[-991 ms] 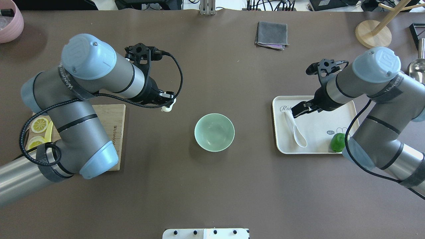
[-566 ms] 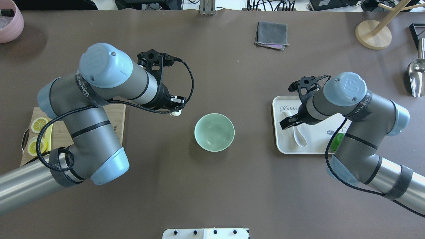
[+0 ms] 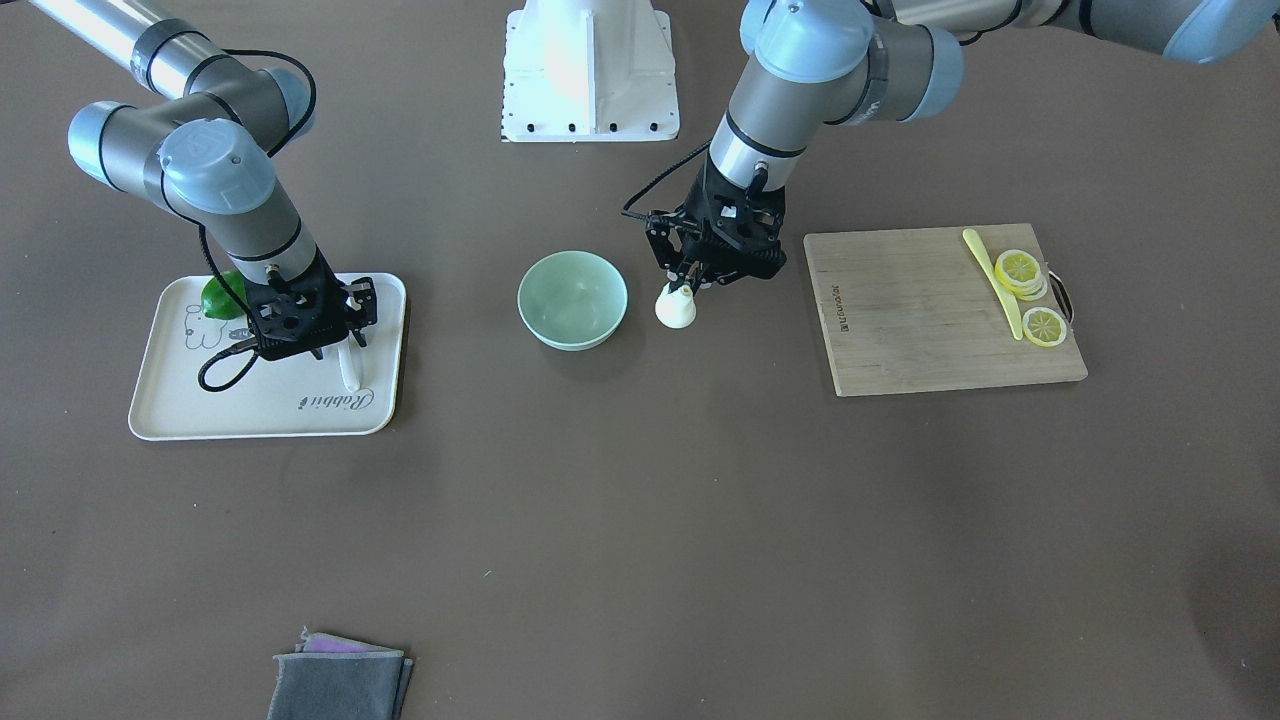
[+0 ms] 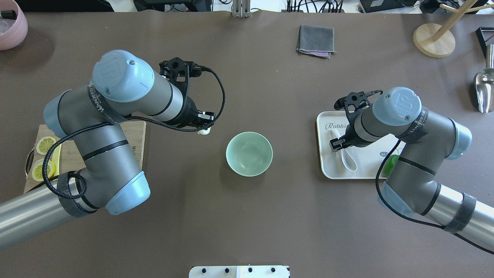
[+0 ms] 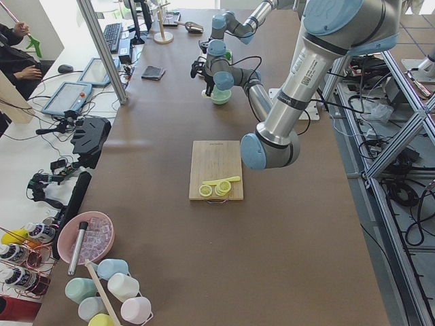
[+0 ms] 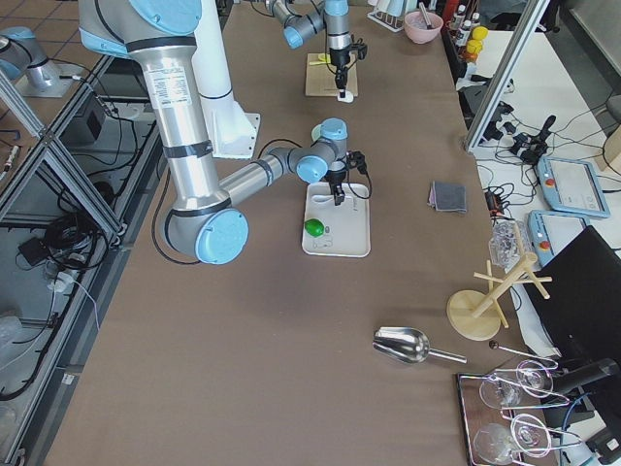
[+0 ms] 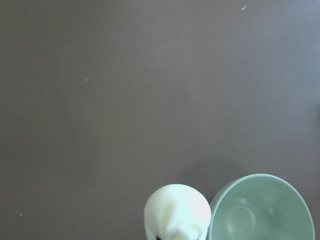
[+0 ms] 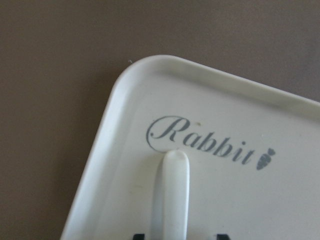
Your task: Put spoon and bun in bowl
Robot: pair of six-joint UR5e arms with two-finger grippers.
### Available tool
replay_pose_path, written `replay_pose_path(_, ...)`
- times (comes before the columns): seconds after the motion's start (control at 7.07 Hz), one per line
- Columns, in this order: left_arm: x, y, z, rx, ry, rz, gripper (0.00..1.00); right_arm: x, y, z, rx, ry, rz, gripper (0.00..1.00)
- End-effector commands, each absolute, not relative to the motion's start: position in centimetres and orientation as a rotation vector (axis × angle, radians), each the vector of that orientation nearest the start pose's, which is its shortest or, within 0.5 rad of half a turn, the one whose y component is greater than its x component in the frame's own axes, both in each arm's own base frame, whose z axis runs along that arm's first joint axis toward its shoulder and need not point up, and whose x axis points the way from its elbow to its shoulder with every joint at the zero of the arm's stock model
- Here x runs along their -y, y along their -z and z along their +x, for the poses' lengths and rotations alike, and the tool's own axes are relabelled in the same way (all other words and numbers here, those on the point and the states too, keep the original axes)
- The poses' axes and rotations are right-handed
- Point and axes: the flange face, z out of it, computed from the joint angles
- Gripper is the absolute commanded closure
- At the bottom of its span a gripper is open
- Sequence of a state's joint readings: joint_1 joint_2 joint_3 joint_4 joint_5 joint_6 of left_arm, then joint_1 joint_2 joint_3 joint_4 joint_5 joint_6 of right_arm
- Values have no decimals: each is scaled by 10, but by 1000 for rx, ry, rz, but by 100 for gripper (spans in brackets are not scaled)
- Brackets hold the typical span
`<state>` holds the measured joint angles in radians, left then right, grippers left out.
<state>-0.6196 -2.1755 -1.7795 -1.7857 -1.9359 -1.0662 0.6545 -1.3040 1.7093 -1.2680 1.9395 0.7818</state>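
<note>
The mint-green bowl (image 4: 249, 153) stands mid-table, empty; it also shows in the front view (image 3: 572, 298). My left gripper (image 4: 204, 124) is shut on the pinched top of the white bun (image 4: 204, 131) and holds it just left of the bowl's rim, as the left wrist view shows with bun (image 7: 177, 210) beside bowl (image 7: 262, 212). The white spoon (image 4: 349, 162) lies on the cream tray (image 4: 362, 172). My right gripper (image 4: 335, 143) is down over the spoon's handle (image 8: 172, 190), open, with one finger on each side of it.
A green lime (image 3: 218, 297) lies on the tray's near-robot corner. A wooden cutting board (image 3: 920, 310) with lemon slices (image 3: 1020, 268) and a yellow-green knife (image 3: 995, 280) lies behind my left arm. A grey cloth (image 4: 315, 40), a wooden stand (image 4: 434, 38) and a metal scoop (image 4: 484, 88) lie at the far side.
My left arm carried the bun rightwards to the bowl's side, then held still. My right arm swung in and lowered its open gripper over the spoon handle.
</note>
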Motion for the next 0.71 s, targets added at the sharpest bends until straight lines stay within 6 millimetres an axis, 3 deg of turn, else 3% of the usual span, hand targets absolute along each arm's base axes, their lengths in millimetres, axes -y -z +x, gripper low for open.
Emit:
replay_pose_path(0.0,452,-191,467,-1034,-85,258,100,447,-420,-424,769,239,191,100)
replay_pose_path(0.28,455,-190,475,-1021,-77,273,100,459,-404,-417,782,220,196,100)
replay_pose_path(0.57,436,-177,502,-1025,-68,276,100,477,-354,-396,818,192,156,100)
